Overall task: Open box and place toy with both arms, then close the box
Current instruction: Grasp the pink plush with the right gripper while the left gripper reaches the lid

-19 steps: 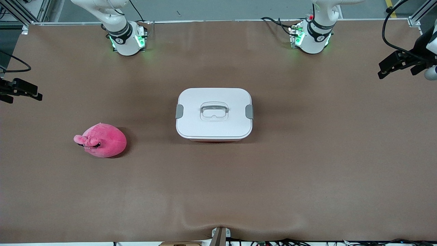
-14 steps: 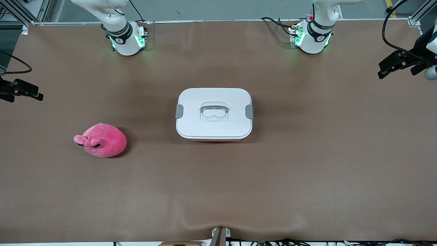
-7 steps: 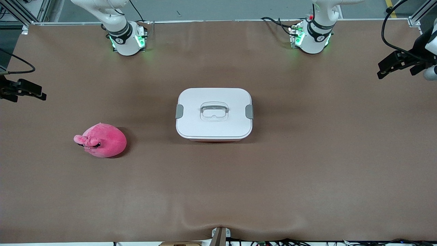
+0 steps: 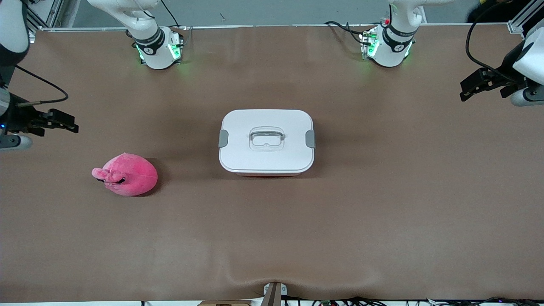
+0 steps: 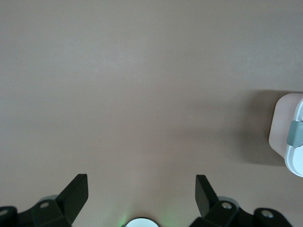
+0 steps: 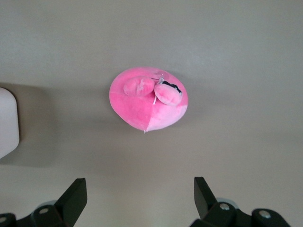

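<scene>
Brown matting covers the whole counter (image 4: 382,212), and both arm bases stand along its farthest edge from the front camera. At the middle sits the box (image 4: 266,142), its white lid (image 4: 266,123) on and a grey clip (image 4: 223,138) at each short end; a clear handle (image 4: 266,138) lies in the lid's centre recess. The toy (image 4: 126,174) lies on the matting toward the right arm's end, well apart from the box and a little nearer the front camera, with its snout pointing away from the box.

The right claw (image 4: 63,124) hangs in the air over the counter's edge at the right arm's end. Its fingers (image 6: 75,196) stand wide apart and hold nothing; its wrist view looks down on the toy (image 6: 149,100).

The left claw (image 4: 471,88) hangs over bare matting near the left arm's end, well apart from the box. Its fingers (image 5: 75,191) are likewise spread wide and empty, and its wrist view catches one end of the box (image 5: 289,137) with a clip (image 5: 296,133).
</scene>
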Tool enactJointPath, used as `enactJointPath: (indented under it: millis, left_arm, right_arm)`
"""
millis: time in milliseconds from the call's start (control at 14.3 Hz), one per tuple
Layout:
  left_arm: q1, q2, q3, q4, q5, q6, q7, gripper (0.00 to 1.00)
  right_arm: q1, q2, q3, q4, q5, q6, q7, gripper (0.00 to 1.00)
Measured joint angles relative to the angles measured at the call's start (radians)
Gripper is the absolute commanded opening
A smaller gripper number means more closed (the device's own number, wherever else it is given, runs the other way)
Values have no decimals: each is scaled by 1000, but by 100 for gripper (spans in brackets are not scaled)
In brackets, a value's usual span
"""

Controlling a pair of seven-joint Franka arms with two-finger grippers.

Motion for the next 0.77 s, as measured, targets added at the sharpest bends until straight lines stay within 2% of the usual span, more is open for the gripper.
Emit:
enactJointPath:
  millis: [350,769]
  left_arm:
    - [-5,14,-80,0,0,-4,-85,100]
    - [-12,64,-241,-1,-1,-5,-465,100]
  right_arm:
    - [30,71,0,-31,0,103,0,100]
    - [42,183,0,-35,0,224,0,100]
